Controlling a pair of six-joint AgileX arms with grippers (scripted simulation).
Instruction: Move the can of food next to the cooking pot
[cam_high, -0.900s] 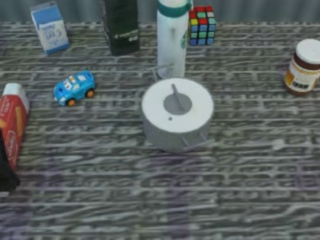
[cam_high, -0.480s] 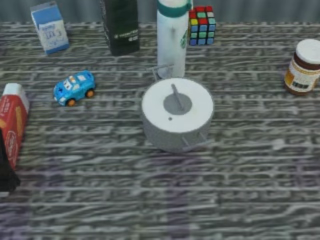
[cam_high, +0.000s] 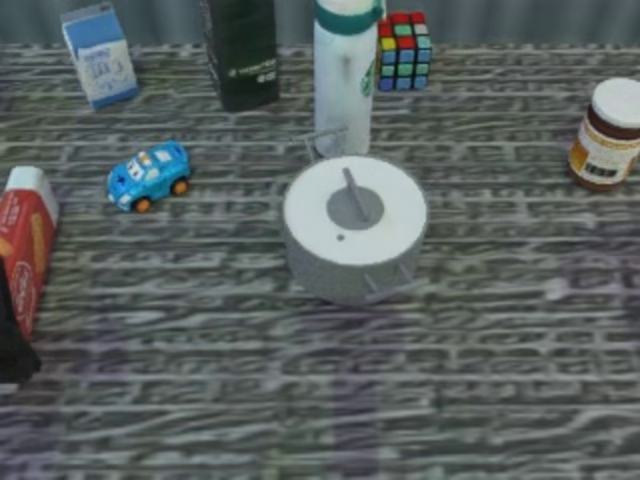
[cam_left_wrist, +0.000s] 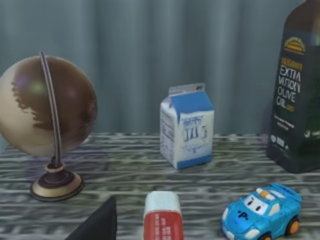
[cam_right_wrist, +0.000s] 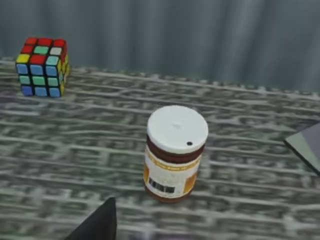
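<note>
Small dark-brown can of food (cam_right_wrist: 175, 152) with white top stands upright just ahead of right pincer, well apart from squat grey cooking pot (cam_high: 354, 230). Untouched; pincer spread: cannot tell. Left arm parked.

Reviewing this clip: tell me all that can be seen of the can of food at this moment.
The can of food is a small dark-brown cylinder with a flat white top and a white-and-orange label bearing a barcode. It stands upright on the table near the top view's right edge, well apart from the cooking pot at centre. Nothing touches it; no claw is on it.
</note>
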